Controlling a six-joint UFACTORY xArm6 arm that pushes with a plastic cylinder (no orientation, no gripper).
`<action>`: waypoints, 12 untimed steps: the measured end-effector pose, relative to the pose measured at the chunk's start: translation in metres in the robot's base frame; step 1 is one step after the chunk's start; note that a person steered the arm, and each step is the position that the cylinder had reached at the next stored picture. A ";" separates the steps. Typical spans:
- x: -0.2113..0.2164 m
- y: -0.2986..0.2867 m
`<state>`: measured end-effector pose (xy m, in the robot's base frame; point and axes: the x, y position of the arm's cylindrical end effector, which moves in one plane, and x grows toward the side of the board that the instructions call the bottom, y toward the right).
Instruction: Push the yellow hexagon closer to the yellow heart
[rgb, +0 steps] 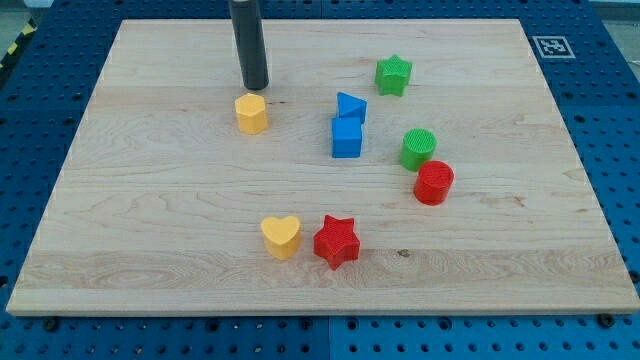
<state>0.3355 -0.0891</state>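
Nearest you, toward the view's bottom, the wooden board (150, 270) is the biggest thing here and carries every block. Far below my tip (256, 87) sit the red star (336, 241) and, just off its left side, the yellow heart (281, 236).

There are no jaws to report: the arm ends in a plain rod, holding nothing. The tip stands just above the yellow hexagon (252, 114), at its upper edge, touching it or very nearly.

Right of the tip and a little below lie the blue cube (346, 138) and blue triangle (351, 106), with a green star (393, 75), green cylinder (418, 148) and red cylinder (433, 183) farther right.

Expect the hexagon to be light, stiff and quick to slide or spin on smooth wood. Press squarely on its top face, slightly left of centre, so it runs down and a touch right toward the heart.
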 end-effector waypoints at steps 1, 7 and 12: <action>0.030 0.009; 0.043 0.017; 0.048 -0.035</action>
<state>0.3831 -0.1241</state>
